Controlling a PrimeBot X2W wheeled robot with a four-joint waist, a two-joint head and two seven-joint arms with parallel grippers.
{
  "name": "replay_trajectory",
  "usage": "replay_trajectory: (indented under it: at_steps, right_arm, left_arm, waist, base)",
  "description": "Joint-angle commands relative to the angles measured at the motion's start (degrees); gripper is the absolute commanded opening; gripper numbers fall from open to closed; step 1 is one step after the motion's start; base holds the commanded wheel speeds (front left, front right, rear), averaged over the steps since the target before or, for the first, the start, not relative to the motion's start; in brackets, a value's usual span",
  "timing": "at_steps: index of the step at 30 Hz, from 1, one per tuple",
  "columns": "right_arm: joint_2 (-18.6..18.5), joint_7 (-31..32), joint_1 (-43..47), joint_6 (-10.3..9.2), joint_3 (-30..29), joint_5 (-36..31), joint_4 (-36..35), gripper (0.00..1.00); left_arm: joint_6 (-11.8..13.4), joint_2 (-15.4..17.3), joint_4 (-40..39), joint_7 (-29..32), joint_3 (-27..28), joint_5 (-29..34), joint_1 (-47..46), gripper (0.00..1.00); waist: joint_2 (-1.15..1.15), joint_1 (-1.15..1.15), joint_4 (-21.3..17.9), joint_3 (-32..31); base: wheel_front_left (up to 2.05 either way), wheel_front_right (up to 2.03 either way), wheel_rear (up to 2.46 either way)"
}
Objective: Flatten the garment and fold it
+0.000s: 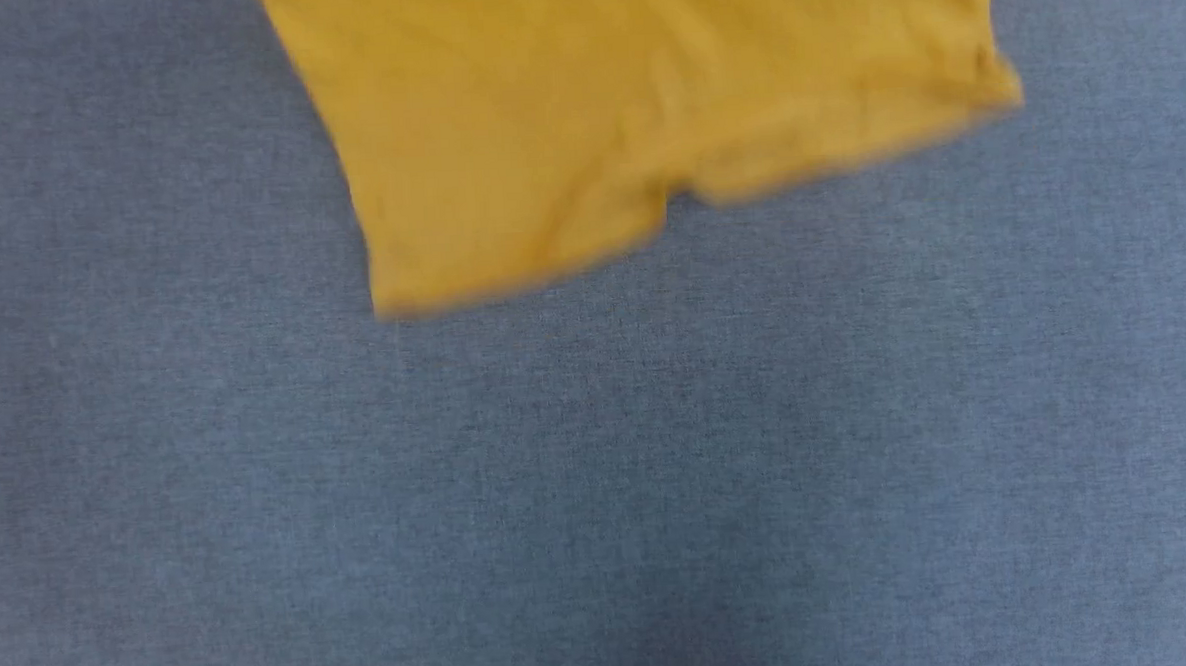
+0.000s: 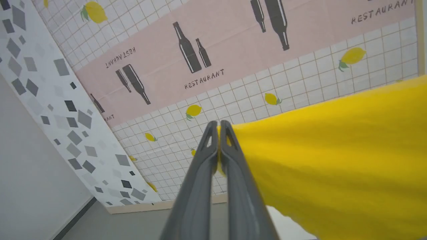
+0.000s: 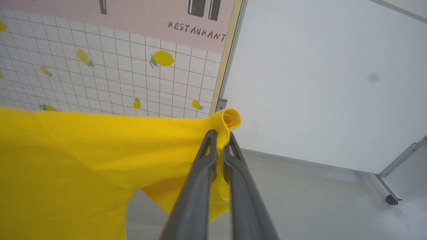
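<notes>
There is 1 garment here, a bright yellow T-shirt [image 1: 583, 103], and 2 hands hold it, each with 2 long dark fingers. From the head view the shirt sits at the top of the picture over a bench [image 1: 600, 493] covered in blue-grey cloth. Its lower edge is blurred and runs in 2 steps, with the left part reaching further down than the right. I cannot tell whether that edge touches the bench. The blue-grey cloth runs wide below the hem and along both sides of it.

The left hand [image 2: 219, 127] has its fingers pressed together on an edge of the yellow fabric, which spreads away taut to that view's right. The hand points up at a backdrop [image 2: 206, 43] printed with lemons, bottles and the word RESTAURANT, with a grey-flecked panel [image 2: 50, 86] beside it.

The right hand [image 3: 220, 137] pinches a corner of the shirt that curls into a small roll just past its fingertips. The cloth stretches off to that view's left. Behind it are a white wall [image 3: 317, 66], pale floor [image 3: 300, 203] and 1 caster [image 3: 390, 199] on a stand leg.
</notes>
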Motion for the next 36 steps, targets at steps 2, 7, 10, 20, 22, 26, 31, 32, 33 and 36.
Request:
replay_trajectory:
  at_steps: [2,7,10,20,22,26,31,32,33,36]
  right_arm:
    - [0.3,-3.6,-4.9,-0.09,-0.5,-1.9,0.2,0.00]
    - [1.2,-12.6,-13.2,-0.09,-1.5,-4.6,1.3,0.00]
    - [1.8,-15.2,-13.8,-0.09,-1.8,-4.3,3.6,0.00]
    - [0.0,-14.6,14.5,-0.09,7.8,7.7,11.5,0.00]
    - [-0.3,-14.0,20.6,-0.09,9.4,10.7,10.9,0.00]
    - [-1.5,-12.2,32.6,-0.09,11.0,15.9,7.5,0.00]
    - [-2.3,-9.3,46.5,-0.09,8.9,19.0,1.4,0.00]
    - [-1.9,-8.6,49.4,-0.09,7.8,19.1,-0.3,0.00]
    - [-1.7,-8.2,51.6,-0.09,7.0,19.0,-1.6,0.00]
    - [0.1,-6.1,58.9,-0.09,4.4,18.5,-6.2,0.00]
  left_arm:
    - [2.6,-1.0,1.1,-3.5,1.0,1.3,-4.6,0.00]
    - [6.6,-3.2,2.8,-12.2,2.7,2.2,-10.9,0.00]
    - [6.0,-4.2,5.1,-13.8,1.8,1.8,-11.3,0.00]
    - [1.5,-5.4,10.0,-10.1,-1.7,-2.7,11.5,0.00]
    - [1.2,-5.9,9.3,-8.7,-1.5,-4.6,17.5,0.00]
    - [1.7,-7.1,6.2,-4.6,-0.2,-9.4,30.7,0.00]
    - [4.4,-9.4,-0.8,0.5,2.5,-15.8,47.7,0.00]
    - [5.1,-10.0,-2.7,1.5,3.2,-17.1,51.5,0.00]
    - [5.7,-10.4,-4.2,2.4,3.6,-18.1,54.5,0.00]
    - [7.8,-11.8,-9.0,5.2,4.7,-20.7,63.8,0.00]
  waist:
    - [0.00,-0.01,-0.2,1.6]
    - [0.00,-0.01,0.0,1.5]
    - [0.00,-0.01,0.5,0.3]
    - [0.00,-0.01,1.6,-5.8]
    - [0.00,-0.01,1.8,-7.4]
    - [0.00,-0.01,2.2,-10.9]
    - [0.00,-0.01,2.7,-15.5]
    - [0.00,-0.01,2.8,-16.5]
    - [0.00,-0.01,2.8,-17.2]
    - [0.00,-0.01,3.0,-19.4]
  base:
    - [0.00,0.00,0.00]
    - [0.00,0.00,0.00]
    - [0.00,0.00,0.00]
    - [0.00,0.00,0.00]
    - [0.00,0.00,0.00]
    - [0.00,0.00,0.00]
    - [0.00,0.00,0.00]
    - [0.00,0.00,0.00]
    - [0.00,0.00,0.00]
    - [0.00,0.00,0.00]
